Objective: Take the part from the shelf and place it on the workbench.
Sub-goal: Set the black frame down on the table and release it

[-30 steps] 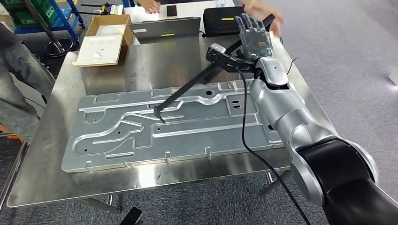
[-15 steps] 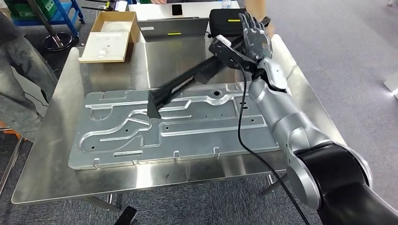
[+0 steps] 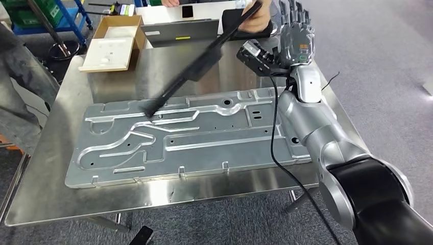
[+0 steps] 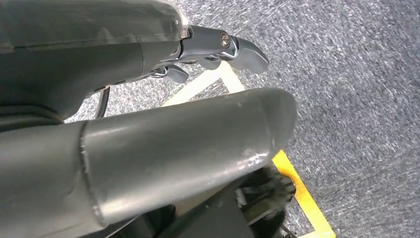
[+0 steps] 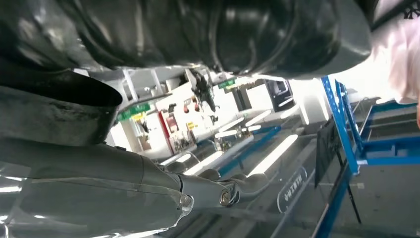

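A long black bar-shaped part point(image 3: 196, 66) slants over the steel workbench point(image 3: 46, 189). Its lower end rests on the large stamped metal plate point(image 3: 204, 140), and a person's hand point(image 3: 259, 13) grips its upper end at the far side. My right hand point(image 3: 295, 28) is raised beside that end with its fingers spread upward, apart from the bar and holding nothing. My left hand point(image 4: 148, 148) hangs over grey carpet with nothing in it.
A cardboard box point(image 3: 110, 43) sits at the far left corner, with a grey case point(image 3: 178, 30) and a black bag point(image 3: 236, 20) along the far edge. A person point(image 3: 18, 76) stands at the left side. A blue rack point(image 3: 76, 15) is behind.
The black bar has left my right hand. A person now holds its upper end higher, and its lower end has slid left across the plate. My right hand has risen with fingers spread.
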Controlling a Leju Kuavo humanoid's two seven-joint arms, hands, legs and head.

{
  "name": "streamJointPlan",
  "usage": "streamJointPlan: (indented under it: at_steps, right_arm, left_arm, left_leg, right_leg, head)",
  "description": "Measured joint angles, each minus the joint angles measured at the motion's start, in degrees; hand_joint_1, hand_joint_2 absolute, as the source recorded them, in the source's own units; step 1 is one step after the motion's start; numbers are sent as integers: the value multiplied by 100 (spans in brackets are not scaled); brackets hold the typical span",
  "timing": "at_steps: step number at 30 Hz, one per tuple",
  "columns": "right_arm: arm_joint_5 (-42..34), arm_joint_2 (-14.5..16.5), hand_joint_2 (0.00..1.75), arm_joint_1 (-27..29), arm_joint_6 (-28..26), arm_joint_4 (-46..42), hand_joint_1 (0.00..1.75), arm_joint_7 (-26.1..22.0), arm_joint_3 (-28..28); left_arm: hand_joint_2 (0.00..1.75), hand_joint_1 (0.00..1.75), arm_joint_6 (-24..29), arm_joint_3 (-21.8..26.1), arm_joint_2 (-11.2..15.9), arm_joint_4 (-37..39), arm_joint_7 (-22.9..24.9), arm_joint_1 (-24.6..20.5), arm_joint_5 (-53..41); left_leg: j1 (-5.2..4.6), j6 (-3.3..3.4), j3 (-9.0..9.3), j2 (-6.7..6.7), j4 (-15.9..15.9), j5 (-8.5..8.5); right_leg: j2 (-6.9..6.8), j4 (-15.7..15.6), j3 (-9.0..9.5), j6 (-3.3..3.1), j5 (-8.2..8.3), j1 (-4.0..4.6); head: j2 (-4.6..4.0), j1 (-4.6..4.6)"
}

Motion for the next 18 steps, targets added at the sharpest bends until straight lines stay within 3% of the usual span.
streamJointPlan:
  at_steps: [2, 3, 5, 7, 8, 12, 14, 16, 17, 18]
  right_arm:
    - [-480, 21, 0, 93, 352, -5, 0, -249, -57]
    - [-792, 51, 0, 132, 616, -7, 0, -382, -122]
    - [-1220, 119, 0, 164, 954, -7, 0, -467, -274]
    - [-1339, 147, 0, 158, 960, -7, 0, -447, -371]
    - [-1223, 142, 0, 168, 805, -10, 0, -445, -386]
    - [-527, 80, 0, 332, -114, -136, 0, -471, -411]
    - [-466, 39, 0, 392, -219, -179, 0, -482, -411]
    - [-458, 14, 0, 478, -226, -193, 0, -483, -411]
    - [-491, 2, 0, 529, -192, -196, 0, -502, -411]
    - [-586, -5, 0, 567, -90, -197, 0, -551, -415]
  left_arm:
    - [0, 0, 1, -4, 2, 0, 1, 5, 25]
    - [0, 0, 1, -5, 5, 0, -6, 12, 42]
    - [0, 0, -1, -6, 15, 0, -24, 18, 63]
    - [0, 0, -3, -11, 21, 0, -32, 5, 61]
    - [0, 0, -4, -18, 21, 0, -32, 3, 54]
    - [0, 0, 4, -57, 19, 0, -14, 16, -5]
    - [0, 0, 10, -70, 18, 0, -9, -5, -12]
    - [0, 0, 11, -78, 17, 0, -8, -16, -14]
    - [0, 0, 11, -79, 17, 0, -7, -12, -13]
    - [0, 0, 11, -80, 17, 0, -6, -5, -7]
  left_leg:
    - [8, -23, -253, 1, 533, -151]
    - [11, -30, -244, 3, 503, -75]
    - [20, -23, 68, 8, -138, 277]
    - [5, 12, 398, 7, -791, 486]
    - [-7, 37, 470, 2, -943, 508]
    - [-5, 181, 491, 2, -1040, 566]
    - [10, 242, 494, 20, -1080, 602]
    - [3, 263, 477, 27, -1081, 613]
    - [0, 265, 473, 26, -1079, 614]
    - [-2, 266, 471, 24, -1076, 615]
  right_leg:
    - [14, 5, 1, -6, -1, 6]
    - [22, 12, -1, -5, -2, 6]
    - [38, 43, -4, 15, -12, 0]
    - [44, 79, -22, 73, -27, 16]
    - [41, 85, -29, 109, -26, 28]
    - [37, 123, -49, 237, -61, 20]
    - [34, 584, -252, 278, -359, 8]
    - [32, 1341, -593, 306, -711, 10]
    - [32, 1586, -701, 311, -776, 10]
    - [32, 1629, -713, 306, -736, 10]
  head:
    - [0, 1]
    - [0, 1]
    - [1, 0]
    - [2, 1]
    - [2, 3]
    - [1, 3]
    - [1, 6]
    - [0, 8]
    - [0, 8]
    - [1, 8]
